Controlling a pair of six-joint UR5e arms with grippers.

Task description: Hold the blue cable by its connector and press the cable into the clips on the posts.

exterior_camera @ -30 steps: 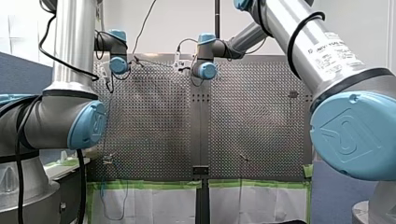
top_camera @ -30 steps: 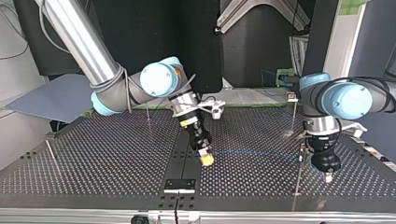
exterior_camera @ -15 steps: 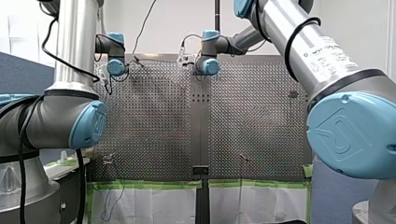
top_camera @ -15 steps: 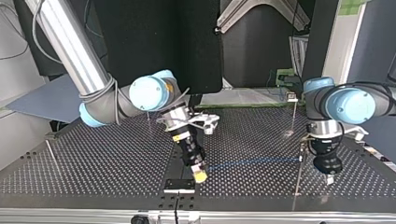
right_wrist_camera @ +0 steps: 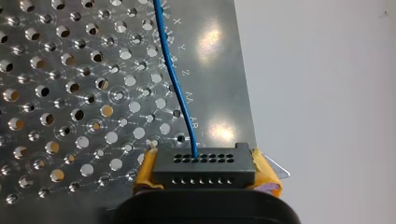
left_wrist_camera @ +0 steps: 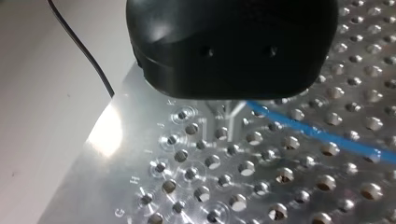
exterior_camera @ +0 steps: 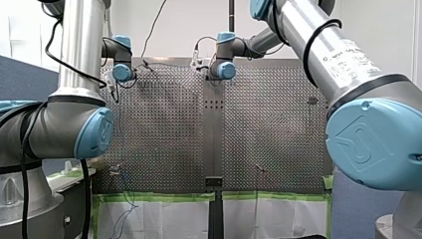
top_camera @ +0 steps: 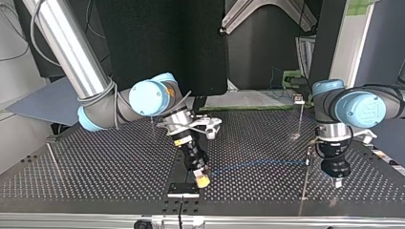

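Right claw [right_wrist_camera: 205, 173] has its yellow pads [right_wrist_camera: 145, 170] pinching the black connector [right_wrist_camera: 204, 164], and the blue cable [right_wrist_camera: 175, 79] comes straight out ahead of it over the table [right_wrist_camera: 70, 93]. In the top view that claw is tilted, with its tip low at about 6 o'clock on the table. The cable runs off toward 3 o'clock, low over the holes, to a thin post [top_camera: 304, 186]. Left claw [top_camera: 337, 182] hangs tip-down just past that post, around 4 o'clock. Its metal fingers [left_wrist_camera: 224, 121] look pressed together on nothing, with the cable passing beside them.
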